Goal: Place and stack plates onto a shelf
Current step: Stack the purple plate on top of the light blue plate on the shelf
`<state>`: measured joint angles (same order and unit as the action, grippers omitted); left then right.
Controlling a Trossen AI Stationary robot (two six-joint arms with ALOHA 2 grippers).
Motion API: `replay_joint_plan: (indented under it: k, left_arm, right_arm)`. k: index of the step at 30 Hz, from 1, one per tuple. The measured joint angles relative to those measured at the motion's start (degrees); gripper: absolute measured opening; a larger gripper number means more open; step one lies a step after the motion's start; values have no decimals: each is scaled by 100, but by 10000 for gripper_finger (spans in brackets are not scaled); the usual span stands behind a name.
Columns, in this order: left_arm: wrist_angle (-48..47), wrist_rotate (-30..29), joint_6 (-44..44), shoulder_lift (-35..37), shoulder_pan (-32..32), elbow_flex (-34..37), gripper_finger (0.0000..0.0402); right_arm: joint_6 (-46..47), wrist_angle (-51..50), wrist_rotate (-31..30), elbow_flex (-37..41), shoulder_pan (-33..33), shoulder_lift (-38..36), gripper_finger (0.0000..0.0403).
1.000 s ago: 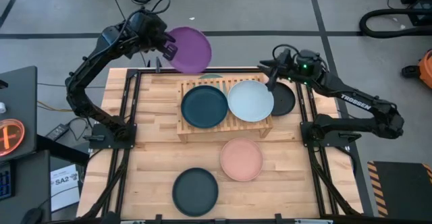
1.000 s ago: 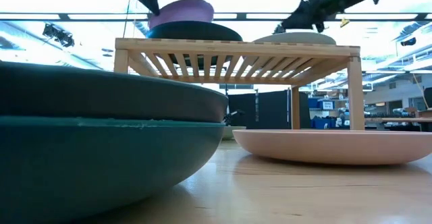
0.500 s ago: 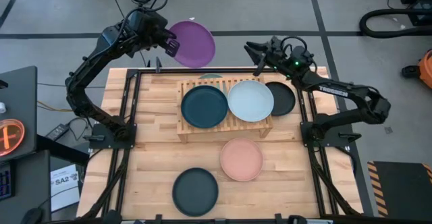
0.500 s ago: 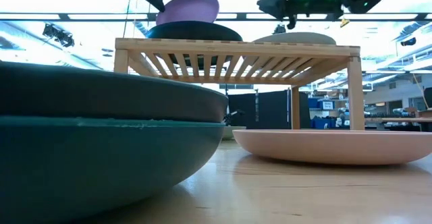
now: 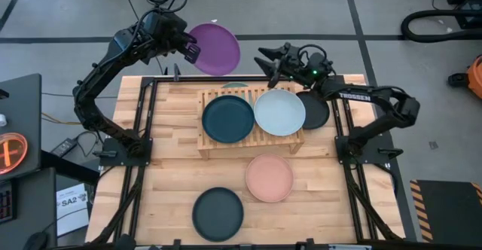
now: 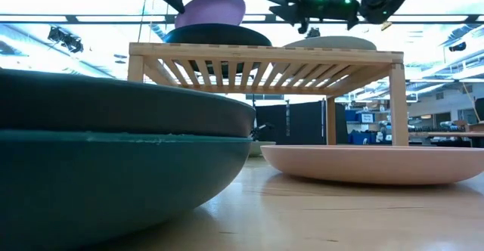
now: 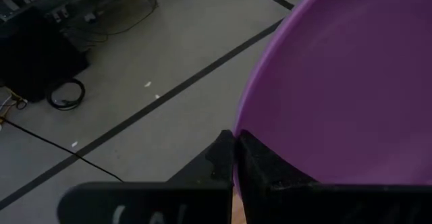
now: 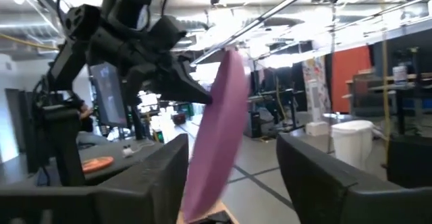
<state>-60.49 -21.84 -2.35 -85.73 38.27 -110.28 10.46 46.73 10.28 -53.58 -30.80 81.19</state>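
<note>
The purple plate (image 5: 215, 48) hangs tilted in the air beyond the table's far edge, and my left gripper (image 5: 190, 52) is shut on its rim. My right gripper (image 5: 268, 62) is open and empty, level with that plate and to its right, fingers pointing toward it (image 8: 219, 129). The shelf (image 5: 207, 146) carries a dark teal plate (image 5: 228, 119) and a pale blue-white plate (image 5: 279, 112), side by side, flat on the slats. A charcoal plate (image 5: 316, 111) lies on the table at the shelf's right end. My left gripper pinches the purple plate's rim (image 7: 237, 143) between its two fingers (image 7: 219, 162), at the edge nearest the table's left. The fingers slant down from the left. The plate is lifted clear and tilted, its free edge higher (image 6: 214, 9).
A salmon pink plate (image 5: 269, 178) lies on the table in front of the shelf. A dark plate (image 5: 218, 213) sits on a teal one (image 6: 113, 183) near the front edge. A sliver of mint green plate (image 5: 236, 86) shows behind the shelf.
My right gripper has left the charcoal plate's side and swung along the far edge toward the table's left, turning its fingers toward the purple plate. My left gripper has raised the purple plate a little and tipped it steeper, then stayed still.
</note>
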Motion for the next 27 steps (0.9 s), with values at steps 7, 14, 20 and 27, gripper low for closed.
replay_joint_plan:
  k: [7,14,20,27]
  left_arm:
    - [0,-40,0,0,-1,2,9]
    - [-2,-41,0,0,-1,2,9]
    - [-2,-45,-2,0,-1,0,9]
    - [0,-45,-4,0,-1,2,9]
  right_arm:
    - [-381,-6,-115,-575,244,464,262]
    - [-1181,-10,-1072,-892,458,818,261]
    - [-1704,-17,-1409,-1081,667,1117,262]
    - [-2055,-19,-2695,-1200,795,1248,259]
